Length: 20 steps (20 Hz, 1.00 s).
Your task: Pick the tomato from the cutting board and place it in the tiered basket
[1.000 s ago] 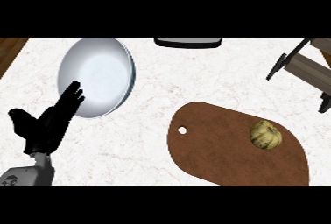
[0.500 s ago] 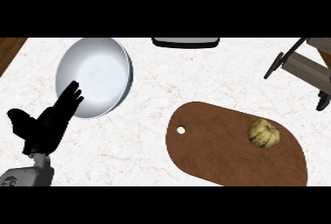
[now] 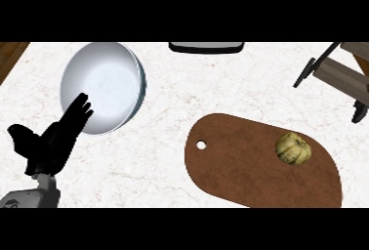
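A small yellowish-green ribbed tomato [image 3: 293,148] lies on the brown oval cutting board [image 3: 245,171] at the lower right of the head view. The wooden tiered basket [image 3: 344,73] shows partly at the upper right edge, with dark legs. My left hand [image 3: 51,139] stands open at the lower left, fingers up, overlapping the rim of a bowl. It is far from the tomato and holds nothing. My right hand does not show.
A large white bowl [image 3: 104,85] sits at the upper left on the pale marbled counter [image 3: 187,97]. A dark flat object [image 3: 206,47] is cut off by the top edge. A wooden strip [image 3: 10,56] shows at the far left.
The view has shifted slightly, so everything sits a little further left than before. The left hand keeps its pose.
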### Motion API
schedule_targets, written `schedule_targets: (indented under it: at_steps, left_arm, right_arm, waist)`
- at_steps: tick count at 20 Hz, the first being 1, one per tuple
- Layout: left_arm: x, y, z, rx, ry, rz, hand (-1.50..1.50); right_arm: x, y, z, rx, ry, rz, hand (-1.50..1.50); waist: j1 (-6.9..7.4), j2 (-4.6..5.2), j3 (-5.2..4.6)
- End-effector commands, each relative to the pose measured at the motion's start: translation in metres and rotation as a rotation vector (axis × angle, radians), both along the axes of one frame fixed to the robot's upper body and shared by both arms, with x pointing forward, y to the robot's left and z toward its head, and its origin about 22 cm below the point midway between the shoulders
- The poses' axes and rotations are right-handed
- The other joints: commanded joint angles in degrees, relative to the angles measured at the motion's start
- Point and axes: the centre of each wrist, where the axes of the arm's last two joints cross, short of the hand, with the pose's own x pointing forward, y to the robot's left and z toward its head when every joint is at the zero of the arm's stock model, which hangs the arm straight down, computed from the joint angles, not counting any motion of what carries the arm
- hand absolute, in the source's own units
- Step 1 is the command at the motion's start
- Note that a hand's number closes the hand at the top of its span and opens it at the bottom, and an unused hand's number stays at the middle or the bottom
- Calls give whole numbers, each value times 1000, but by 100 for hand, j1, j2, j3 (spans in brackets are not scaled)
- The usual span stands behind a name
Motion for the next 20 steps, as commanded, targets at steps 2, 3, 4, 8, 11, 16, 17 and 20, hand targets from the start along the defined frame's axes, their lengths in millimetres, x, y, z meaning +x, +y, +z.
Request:
schedule_targets:
  at_steps: [2,3,4,8,11,16,17,20]
  left_arm:
    - [-6,1,4,12,-19,-14,0]
    - [-7,13,4,13,-9,4,0]
    - [-7,0,9,1,-5,0,0]
    - [3,-16,13,7,-1,-3,0]
    - [18,-8,9,16,-33,18,0]
    - [-6,16,-5,-7,-7,-7,0]
    - [6,-12,-8,2,2,-6,0]
    - [0,-14,-10,-11,1,-6,0]
  right_arm:
    - [15,8,-3,-36,-85,-41,150]
    - [12,-3,-15,48,-183,-67,150]
    - [18,-1,-25,82,-186,-52,150]
    - [31,16,-12,72,-151,-38,-150]
    - [33,14,-20,32,-154,-17,-150]
    - [39,9,-31,140,-205,-20,-150]
    - [41,13,-26,180,-243,-34,-150]
    - [35,3,-17,323,-275,-45,-150]
  waist:
    - [74,14,0]
    - [54,12,5]
    - [44,5,7]
    - [46,17,2]
    - [-23,16,1]
    - [24,12,2]
    - [47,45,4]
    - [38,32,6]
